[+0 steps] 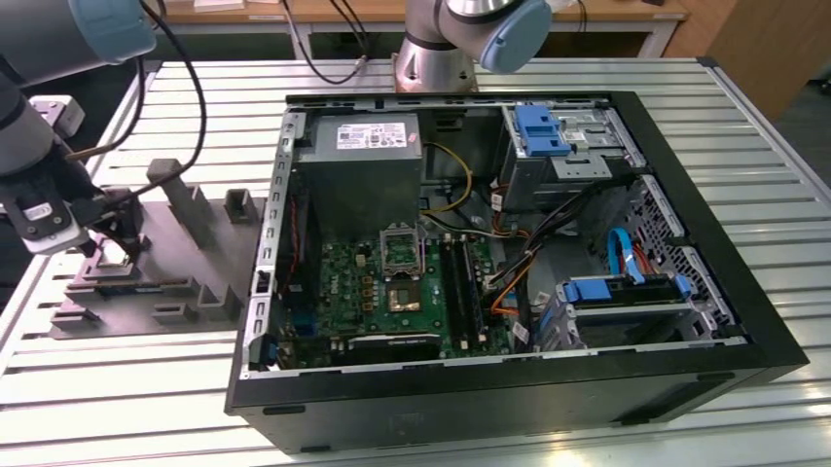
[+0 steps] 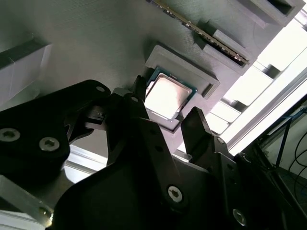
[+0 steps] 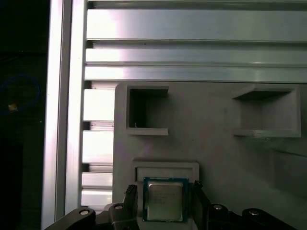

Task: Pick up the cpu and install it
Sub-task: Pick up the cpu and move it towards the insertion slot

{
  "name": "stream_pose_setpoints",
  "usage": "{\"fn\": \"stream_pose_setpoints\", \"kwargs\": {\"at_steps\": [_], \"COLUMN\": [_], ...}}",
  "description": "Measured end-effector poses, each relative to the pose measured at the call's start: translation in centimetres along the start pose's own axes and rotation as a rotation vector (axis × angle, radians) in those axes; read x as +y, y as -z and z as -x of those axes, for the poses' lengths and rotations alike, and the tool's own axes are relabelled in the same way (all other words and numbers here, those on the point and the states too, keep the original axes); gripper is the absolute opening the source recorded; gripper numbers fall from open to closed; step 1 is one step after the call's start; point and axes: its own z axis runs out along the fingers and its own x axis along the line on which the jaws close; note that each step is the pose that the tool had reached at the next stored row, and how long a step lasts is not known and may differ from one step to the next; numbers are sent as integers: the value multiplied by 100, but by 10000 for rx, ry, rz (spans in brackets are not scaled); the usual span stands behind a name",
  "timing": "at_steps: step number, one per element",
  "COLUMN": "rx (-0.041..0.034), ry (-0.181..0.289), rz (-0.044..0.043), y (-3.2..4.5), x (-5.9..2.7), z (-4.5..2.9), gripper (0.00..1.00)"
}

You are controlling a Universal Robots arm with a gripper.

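1. Cpu [image 3: 164,200] lies flat, pale top up, in a raised pocket [image 3: 165,168] on the grey tray [image 3: 216,158]. It is not lifted.
2. The gripper [image 3: 163,191] is spread open just above it, with one finger on each of two opposite edges. In both wrist views the fingertips [image 2: 195,120] stand just beside the chip, and a sliver of gap is visible in the first wrist view, so nothing is gripped yet.
3. I judge the step in hand to be the pick-up, at the point of taking hold. Installation has not begun.
4. The grasp seems to call for the fingers to close squarely on both edges at once and to sit low enough to catch so thin a part. They should not snag the pocket walls or tip the chip.
5. The second wrist view looks along the fingers, so it gives the cpu [image 2: 168,96] against the pocket rim [image 2: 182,64] and shows how the fingers line up with it.
6. The exterior view gives the wider layout. The gripper [image 1: 115,248] is over the tray [image 1: 175,263] at that view's left, on the slatted table [image 1: 130,389].
7. The open case [image 1: 520,409] lies to that view's right, with the bare socket [image 1: 401,245] on the board inside, well apart from the chip.
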Motion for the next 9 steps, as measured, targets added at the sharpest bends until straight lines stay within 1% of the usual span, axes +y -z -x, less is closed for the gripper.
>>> {"fn": "stream_pose_setpoints", "kwargs": {"at_steps": [9], "rx": [2], "ry": [0], "rz": [-1], "y": [-43], "x": [-3], "z": [-1], "gripper": [56]}}
